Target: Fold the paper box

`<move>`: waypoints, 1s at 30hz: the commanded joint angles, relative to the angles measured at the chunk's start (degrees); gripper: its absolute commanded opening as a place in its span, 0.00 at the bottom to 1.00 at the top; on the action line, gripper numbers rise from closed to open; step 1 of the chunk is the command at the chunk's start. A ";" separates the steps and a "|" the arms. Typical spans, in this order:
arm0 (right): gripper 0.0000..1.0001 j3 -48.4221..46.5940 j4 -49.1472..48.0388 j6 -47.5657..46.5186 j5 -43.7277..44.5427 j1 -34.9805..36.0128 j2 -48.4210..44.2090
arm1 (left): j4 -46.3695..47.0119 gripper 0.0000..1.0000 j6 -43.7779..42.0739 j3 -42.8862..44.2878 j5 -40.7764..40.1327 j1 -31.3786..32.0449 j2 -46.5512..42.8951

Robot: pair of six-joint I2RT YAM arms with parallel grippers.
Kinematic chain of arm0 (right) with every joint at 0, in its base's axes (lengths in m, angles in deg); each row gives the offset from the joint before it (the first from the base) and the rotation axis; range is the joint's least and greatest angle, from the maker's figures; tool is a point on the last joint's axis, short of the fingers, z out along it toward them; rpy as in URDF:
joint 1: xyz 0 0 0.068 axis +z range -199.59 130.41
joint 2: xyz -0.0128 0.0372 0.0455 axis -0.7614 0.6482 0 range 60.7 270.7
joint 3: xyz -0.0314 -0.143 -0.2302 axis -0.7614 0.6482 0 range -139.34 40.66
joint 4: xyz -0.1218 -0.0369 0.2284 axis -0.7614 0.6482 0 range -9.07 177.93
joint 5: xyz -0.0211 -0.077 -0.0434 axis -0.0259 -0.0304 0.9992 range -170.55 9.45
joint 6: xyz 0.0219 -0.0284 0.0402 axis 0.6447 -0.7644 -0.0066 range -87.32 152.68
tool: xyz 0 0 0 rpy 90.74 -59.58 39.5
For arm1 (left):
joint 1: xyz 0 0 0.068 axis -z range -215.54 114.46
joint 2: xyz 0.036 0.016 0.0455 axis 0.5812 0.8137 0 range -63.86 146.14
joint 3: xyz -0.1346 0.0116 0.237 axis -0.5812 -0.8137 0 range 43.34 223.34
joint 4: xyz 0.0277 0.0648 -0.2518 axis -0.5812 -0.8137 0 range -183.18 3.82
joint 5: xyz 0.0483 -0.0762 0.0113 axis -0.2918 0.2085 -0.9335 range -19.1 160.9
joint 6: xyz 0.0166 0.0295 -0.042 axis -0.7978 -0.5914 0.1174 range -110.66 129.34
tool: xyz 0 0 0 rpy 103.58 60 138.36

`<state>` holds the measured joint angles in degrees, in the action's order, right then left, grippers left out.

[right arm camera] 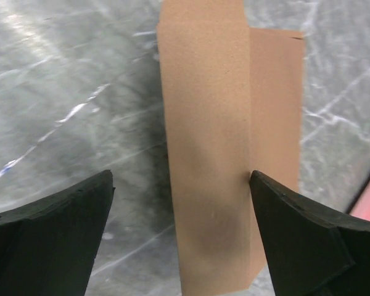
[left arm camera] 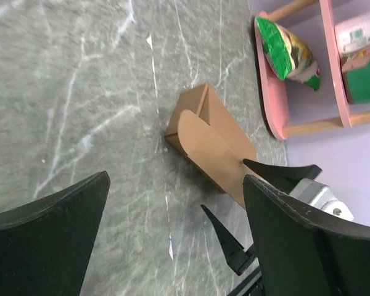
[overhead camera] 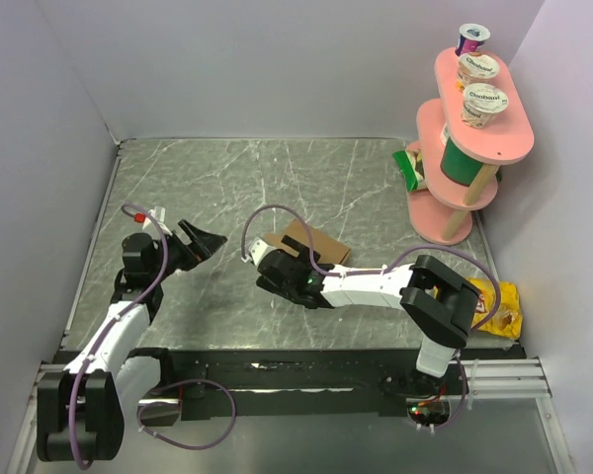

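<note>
Right gripper (right arm camera: 182, 177) wide, over paper box (overhead camera: 316, 243) mid-frame on worktop (overhead camera: 277, 178); left gripper (overhead camera: 204, 240) wide, empty, left of it.

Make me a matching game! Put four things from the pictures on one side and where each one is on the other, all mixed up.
1 paper box
2 green bag
3 yellow bag
4 left gripper

A on the pink shelf
B open, holding nothing
C beneath the right gripper
D beside the right arm

Pairs: 1-C, 2-A, 3-D, 4-B
</note>
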<state>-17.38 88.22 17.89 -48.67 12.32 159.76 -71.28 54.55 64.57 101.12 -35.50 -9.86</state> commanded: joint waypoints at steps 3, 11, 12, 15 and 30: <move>1.00 -0.14 -3.15 -4.54 8.72 -0.12 0.16 | 1.45 0.96 0.14 1.44 1.34 -1.44 -0.91; 1.00 -1.55 0.79 -1.66 2.33 -3.81 2.45 | 0.92 0.96 -0.30 1.62 1.68 -1.61 -1.18; 0.99 -1.72 1.23 -1.39 -0.21 -4.42 2.36 | 0.92 0.96 -0.21 1.62 1.77 -1.61 -1.18; 0.93 -2.07 2.81 -1.73 -3.56 -6.18 2.01 | 0.92 0.96 -0.21 1.62 1.51 -1.70 -1.35; 0.52 -6.80 14.58 2.74 -24.56 -12.34 -2.55 | -0.65 0.96 -1.00 2.84 2.74 -1.97 -1.61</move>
<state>-20.92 95.06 15.05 -56.08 0.43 159.83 -71.39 54.49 64.60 102.03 -37.01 -10.14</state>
